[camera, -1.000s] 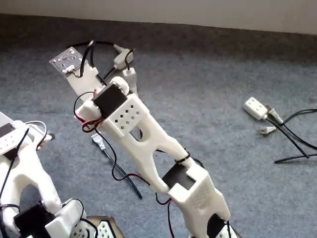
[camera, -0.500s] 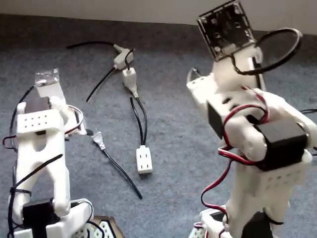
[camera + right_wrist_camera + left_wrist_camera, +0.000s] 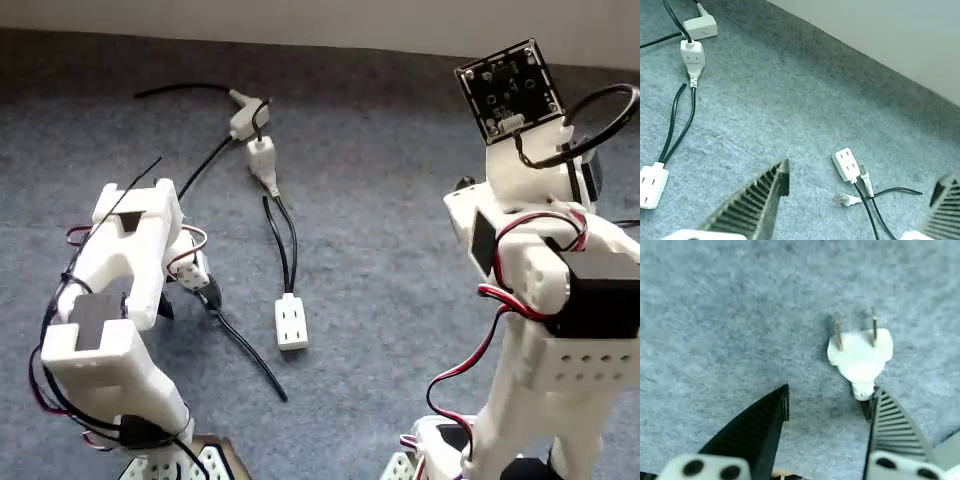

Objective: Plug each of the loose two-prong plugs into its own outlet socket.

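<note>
Left pincer (image 3: 830, 392) has dropped over the loose 2-prong plug (image 3: 860, 352), jaws apart; right pincer (image 3: 862, 175), also apart, withdrew. Grasp comes next.

The left arm (image 3: 120, 270) and right arm (image 3: 550, 300) have white printed shells with black servo blocks (image 3: 600, 290) and rows of small holes. Red and black wires (image 3: 488, 292) loop between joints. A square black circuit board (image 3: 510, 90) has corner screws. The left gripper (image 3: 830, 395) and right gripper (image 3: 862, 175) have black ribbed fingers (image 3: 757, 432) on white mounts.
</note>
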{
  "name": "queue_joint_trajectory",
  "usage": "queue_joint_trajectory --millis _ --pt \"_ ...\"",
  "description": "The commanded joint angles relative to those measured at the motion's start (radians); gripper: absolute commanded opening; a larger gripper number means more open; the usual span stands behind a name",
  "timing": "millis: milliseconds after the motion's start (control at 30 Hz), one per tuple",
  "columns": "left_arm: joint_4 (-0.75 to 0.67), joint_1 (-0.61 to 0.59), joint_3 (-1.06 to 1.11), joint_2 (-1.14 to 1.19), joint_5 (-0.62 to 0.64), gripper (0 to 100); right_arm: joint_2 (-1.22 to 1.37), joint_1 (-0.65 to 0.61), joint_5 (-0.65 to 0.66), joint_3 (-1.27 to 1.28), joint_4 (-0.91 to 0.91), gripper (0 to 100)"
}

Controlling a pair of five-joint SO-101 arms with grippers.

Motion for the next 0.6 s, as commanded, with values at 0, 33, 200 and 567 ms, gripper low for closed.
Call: queue_joint_trajectory --millis 0,33,200,567 --pt "0.005 0.019 -0.084 0.007 0.084 26 -0.018 0.015 0.012 0.002 -0.013 41.8" --pt "0.005 0.021 -0.088 0.001 0.115 26 -0.018 0.015 0.014 0.002 -0.025 41.8" --pt "-0.044 0.047 -0.074 -0.024 0.201 26 -0.018 0.016 0.015 0.002 -0.110 41.8" --pt "-0.147 0.093 -0.048 -0.024 0.206 22 -0.016 0.019 0.017 0.004 -0.193 41.8"
